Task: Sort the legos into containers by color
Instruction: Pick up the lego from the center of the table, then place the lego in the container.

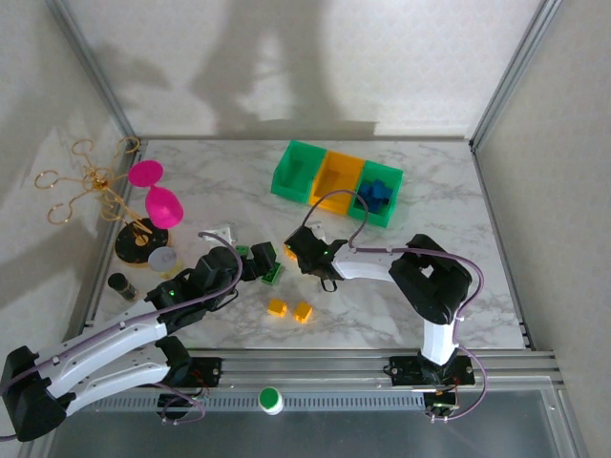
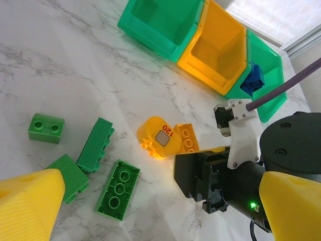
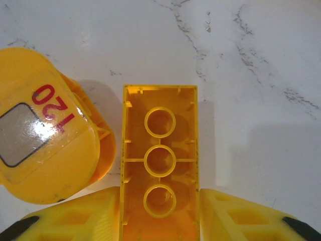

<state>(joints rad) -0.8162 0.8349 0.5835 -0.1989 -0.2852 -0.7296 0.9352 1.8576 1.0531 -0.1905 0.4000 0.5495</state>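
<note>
right gripper [image 3: 159,203]: fingers at both long sides of the orange brick [image 3: 159,145], closing on its near end.
orange brick: hollow side up with three tubes showing; I can't tell whether it rests on the marble or sits just off it.
round piece [image 3: 45,135]: yellow, labelled 120, just beside one long edge of the orange brick with a thin gap between them; past the brick's other long edge is bare marble.
left gripper [image 2: 160,196]: spread wide and holding nothing, high over the table by the green bricks [image 2: 95,144].
green bricks: four in a close cluster, near the round piece but not touching it.
bins [image 1: 286,181]: three joined in a row toward the far edge, green, orange, green; blue bricks [image 1: 374,194] lie in the right-end one.
open room: bare marble runs from the orange brick up to the bins.
yellow bricks [image 1: 277,307]: two toward the near rail, apart from the cluster.
goblets [image 1: 164,207]: two pink ones at the left side, well apart from the bricks.
</note>
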